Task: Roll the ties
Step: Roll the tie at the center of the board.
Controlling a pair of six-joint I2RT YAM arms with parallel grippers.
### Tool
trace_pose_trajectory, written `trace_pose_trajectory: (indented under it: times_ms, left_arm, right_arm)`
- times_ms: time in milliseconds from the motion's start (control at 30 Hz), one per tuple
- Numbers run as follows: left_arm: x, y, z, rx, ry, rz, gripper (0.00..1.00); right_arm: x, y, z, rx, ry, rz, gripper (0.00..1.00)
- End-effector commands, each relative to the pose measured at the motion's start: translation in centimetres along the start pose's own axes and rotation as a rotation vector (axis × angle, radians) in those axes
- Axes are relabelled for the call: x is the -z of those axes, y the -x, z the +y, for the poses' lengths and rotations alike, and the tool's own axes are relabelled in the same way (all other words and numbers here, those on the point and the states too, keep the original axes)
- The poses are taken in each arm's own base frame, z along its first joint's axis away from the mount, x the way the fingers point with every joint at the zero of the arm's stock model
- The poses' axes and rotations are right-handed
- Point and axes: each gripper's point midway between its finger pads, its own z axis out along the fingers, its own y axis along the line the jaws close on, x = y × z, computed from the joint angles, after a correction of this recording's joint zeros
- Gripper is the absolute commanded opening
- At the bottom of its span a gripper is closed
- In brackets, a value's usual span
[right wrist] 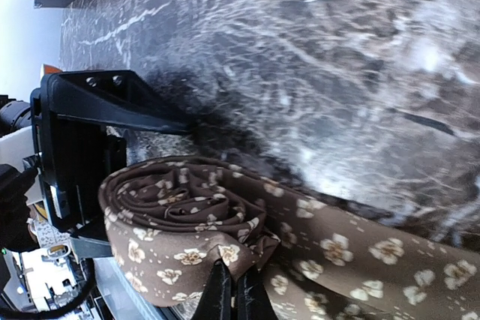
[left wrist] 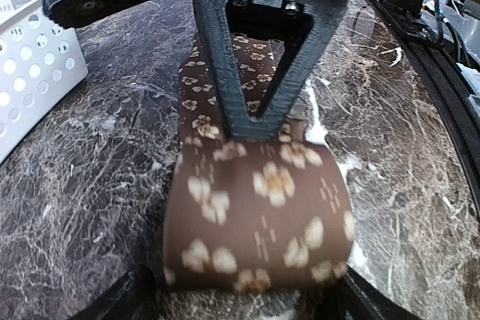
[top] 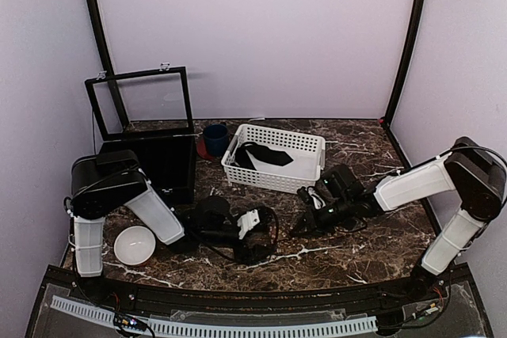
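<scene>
Brown floral necktie (left wrist: 255,207), part-rolled on marble table (left wrist: 90,170); left gripper (left wrist: 236,297) gapes wide around its rolled end, right gripper (right wrist: 234,279) pinches its cloth.

Plain lilac walls (top: 261,29) enclose a dark brown marble table (top: 372,251) veined white. Black poles (top: 408,37) rise at the back corners. Light is even, glinting off the marble.

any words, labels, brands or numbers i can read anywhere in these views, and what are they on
None can be read in any view.
The brown tie with tan flowers carries only its pattern, no woven tag in sight.
The white perforated plastic basket, blue cup and white bowl show no label.
</scene>
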Motion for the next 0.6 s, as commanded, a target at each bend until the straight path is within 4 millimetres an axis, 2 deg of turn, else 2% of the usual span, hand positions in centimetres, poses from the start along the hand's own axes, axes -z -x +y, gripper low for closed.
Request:
trace_pose_trajectory:
  times_ms: [0,167,400,567]
  left_arm:
    - [0.8,-0.3,-1.3,0.022,-0.043,-0.029,0.82]
    - [0.0,1.3,-1.1,0.030,-0.025,-0.112,0.85]
    - [-2.2,3.0,-0.7,0.028,-0.034,-0.156,0.85]
    - [-3.3,2.8,-1.1,-0.004,-0.060,-0.131,0.79]
  right_arm:
    - [0.5,-0.2,-2.0,-0.010,-0.046,-0.022,0.00]
    - [0.7,-0.1,-2.7,-0.015,-0.056,-0.029,0.00]
    - [0.6,0.0,-2.4,-0.016,-0.041,-0.029,0.00]
    - [0.6,0.0,-1.9,-0.009,-0.028,-0.025,0.00]
